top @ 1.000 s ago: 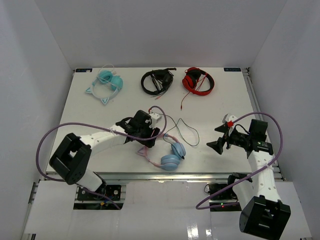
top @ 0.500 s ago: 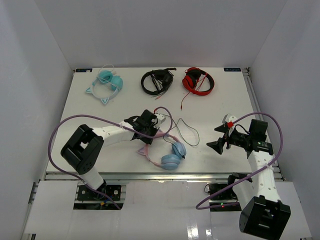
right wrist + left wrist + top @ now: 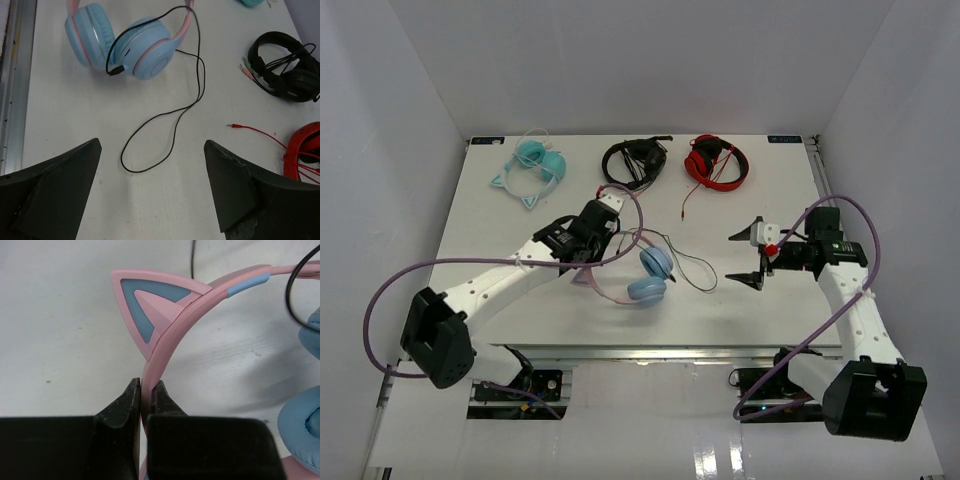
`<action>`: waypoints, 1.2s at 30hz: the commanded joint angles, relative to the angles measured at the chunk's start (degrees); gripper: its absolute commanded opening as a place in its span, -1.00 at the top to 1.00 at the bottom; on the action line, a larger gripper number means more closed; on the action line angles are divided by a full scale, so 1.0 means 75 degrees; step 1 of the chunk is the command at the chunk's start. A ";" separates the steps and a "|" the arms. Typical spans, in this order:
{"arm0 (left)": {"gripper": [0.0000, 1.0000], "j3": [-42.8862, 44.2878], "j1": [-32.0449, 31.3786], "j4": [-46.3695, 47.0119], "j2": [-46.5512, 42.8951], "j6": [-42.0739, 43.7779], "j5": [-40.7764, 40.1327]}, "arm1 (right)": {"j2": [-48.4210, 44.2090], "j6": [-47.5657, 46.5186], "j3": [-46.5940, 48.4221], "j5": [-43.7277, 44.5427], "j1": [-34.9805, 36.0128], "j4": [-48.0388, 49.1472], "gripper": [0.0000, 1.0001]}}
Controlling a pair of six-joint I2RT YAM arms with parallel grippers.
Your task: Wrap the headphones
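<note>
The headphones (image 3: 650,275), with a pink cat-ear headband (image 3: 165,340) and light blue ear cups (image 3: 125,45), sit at the table's middle. My left gripper (image 3: 583,263) (image 3: 146,385) is shut on the headband just below one cat ear. The thin black cable (image 3: 695,270) trails right from the cups in a loose loop (image 3: 175,110) on the table, and a stretch of it shows at the upper right of the left wrist view (image 3: 292,285). My right gripper (image 3: 735,260) (image 3: 151,145) is open just right of that loop, pointing at it with nothing between its fingers.
All-teal cat-ear headphones (image 3: 532,170), black headphones (image 3: 633,163) (image 3: 287,70) and red headphones (image 3: 718,162) (image 3: 305,150) lie along the far edge. The red pair's cable ends in a plug (image 3: 235,126) near the loop. A metal rail (image 3: 10,75) runs along the near table edge.
The left gripper closed on the headband and carried the headphones away from the near edge toward the middle. The right gripper moved forward and left, closer to the cable loop.
</note>
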 commanded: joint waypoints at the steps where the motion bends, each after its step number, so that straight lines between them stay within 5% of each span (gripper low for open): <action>1: 1.00 0.1134 0.0028 -0.1099 -0.0954 -0.0635 -0.1595 | 0.0268 0.1397 0.0415 0.1038 0.1317 0.2452 -0.80; 4: 1.00 0.1597 0.0039 -0.1740 -0.1314 -0.0729 -0.2312 | 0.0592 0.2473 0.0505 0.1720 0.2363 0.3679 -0.80; 9: 1.00 0.2284 0.0028 -0.2554 -0.1306 -0.0521 -0.3467 | 0.1239 0.3914 0.1211 0.1684 0.2640 0.4853 -0.80; 14: 1.00 0.2899 0.0039 -0.2232 -0.1634 -0.0695 -0.2193 | 0.2202 0.5299 0.1499 0.0975 0.2737 0.5990 -0.80; 17: 1.00 0.3584 0.0028 -0.2238 -0.1652 -0.1020 -0.1592 | 0.2487 0.7982 0.0656 0.1011 0.2872 0.8490 -0.80; 20: 1.00 0.4149 0.0033 -0.2157 -0.1646 -0.1251 -0.1104 | 0.2809 0.9252 0.0048 0.1375 0.2992 1.0353 -0.80; 29: 1.00 0.5190 0.0039 -0.1498 -0.1695 -0.1841 -0.0386 | 0.2929 1.0259 -0.0310 0.1461 0.3081 1.1199 -0.80; 36: 1.00 0.5781 0.0028 -0.1337 -0.1346 -0.2042 0.0097 | 0.2822 1.2362 -0.0445 0.2005 0.3337 1.2523 -0.80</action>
